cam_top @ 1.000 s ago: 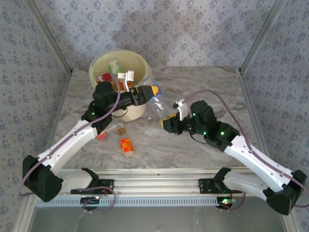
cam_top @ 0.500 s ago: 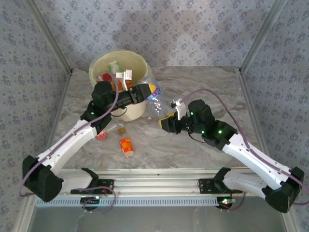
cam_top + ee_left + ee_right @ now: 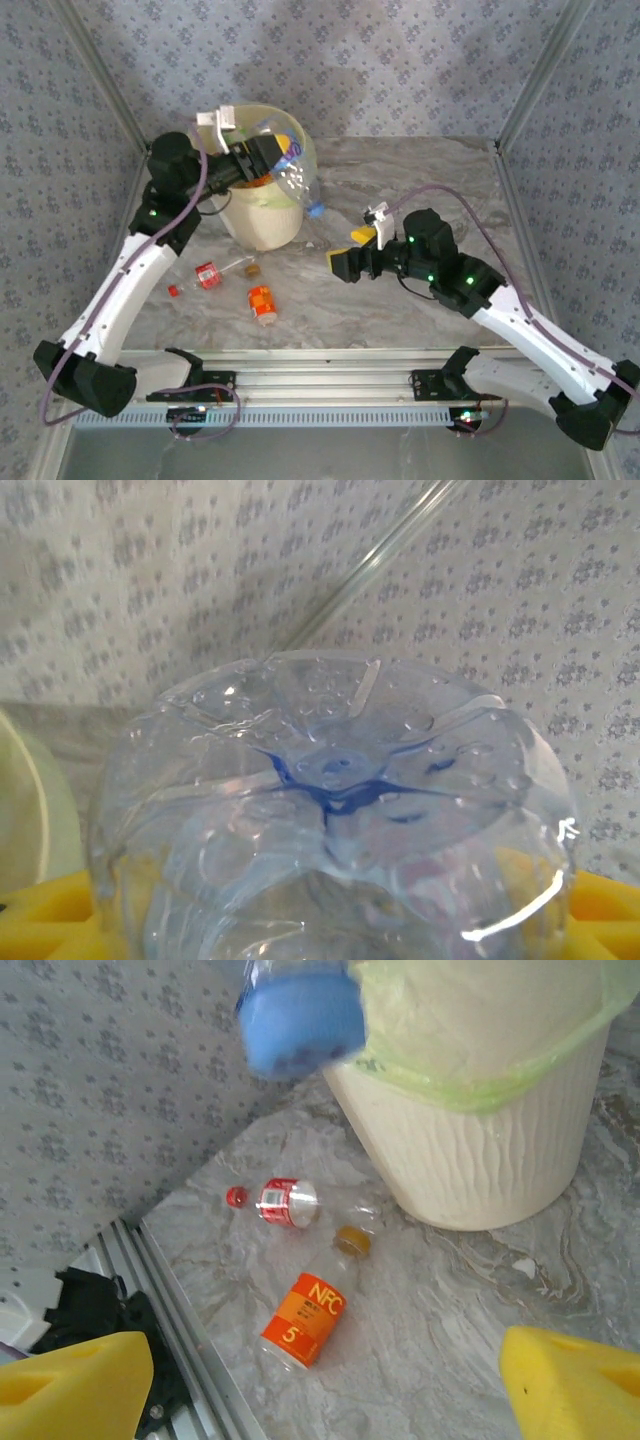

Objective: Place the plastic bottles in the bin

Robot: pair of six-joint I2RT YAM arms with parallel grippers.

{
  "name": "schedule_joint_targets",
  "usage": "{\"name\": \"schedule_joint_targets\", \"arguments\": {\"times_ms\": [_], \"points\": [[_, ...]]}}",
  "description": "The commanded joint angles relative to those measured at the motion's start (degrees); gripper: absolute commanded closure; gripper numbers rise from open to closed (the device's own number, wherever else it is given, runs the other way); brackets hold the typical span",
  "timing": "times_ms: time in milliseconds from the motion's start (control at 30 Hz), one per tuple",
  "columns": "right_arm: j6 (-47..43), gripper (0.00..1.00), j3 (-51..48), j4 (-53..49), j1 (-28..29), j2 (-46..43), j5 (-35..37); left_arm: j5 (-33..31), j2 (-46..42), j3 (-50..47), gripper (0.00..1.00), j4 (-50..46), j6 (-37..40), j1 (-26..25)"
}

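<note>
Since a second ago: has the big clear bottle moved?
Yes. The clear bottle went left and toward the back wall, from beside the bin's right side to tilted across its rim, blue cap hanging outside.

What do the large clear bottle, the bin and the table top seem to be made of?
The clear bottle: thin glossy plastic, see-through with moulded ribs. The bin: probably matte cream plastic, ribbed wall. The table top: marble-look veining; stone or laminate, unclear.
</note>
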Motion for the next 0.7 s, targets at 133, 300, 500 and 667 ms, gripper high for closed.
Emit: {"name": "schedule_joint_targets", "arguments": {"times_ms": [133,300,500,667], "points": [[-0.7,0.00,0.2,-1.5,-0.3,-2.4,1.4,-6.7,6.2,14.8,0.32,-10.0,11.1,4.5],[-0.4,0.00,0.2,-1.7,-0.1,-3.5,1.8,-12.6,12.0,22.0,0.32,-13.5,18.1,6.0],[0.0,0.00,0.2,-2.3,0.2,-3.8,2.7,-14.8,19.6,27.6,0.32,-15.3,21.4,8.4],[0.3,0.00,0.3,-2.4,0.3,-3.7,3.1,-14.8,25.5,29.7,0.31,-13.9,20.0,10.1]]}}
